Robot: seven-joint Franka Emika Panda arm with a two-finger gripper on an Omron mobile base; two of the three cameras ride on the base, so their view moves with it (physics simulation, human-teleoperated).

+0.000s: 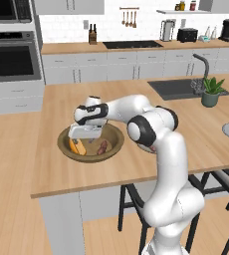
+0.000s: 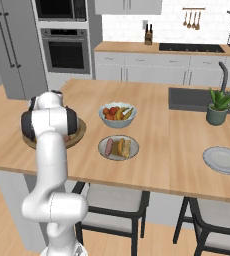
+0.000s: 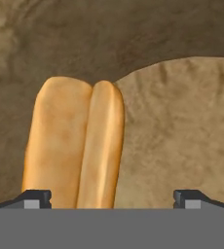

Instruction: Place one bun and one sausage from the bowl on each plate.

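With the claw (image 3: 112,199) wide open and empty over the bowl (image 1: 114,147), bun (image 3: 75,141) lying toward eleven o'clock, long axis twelve-to-six, seemingly nearer the left fingertip (image 3: 35,198); needs shifting toward nine before closing.

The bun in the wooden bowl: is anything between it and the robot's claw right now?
Nothing visible is. In the hand view the bun lies straight ahead on the bowl floor, and the gripper has its fingertips spread wide with only open space between them and the bun. The sausage lies off to the side.
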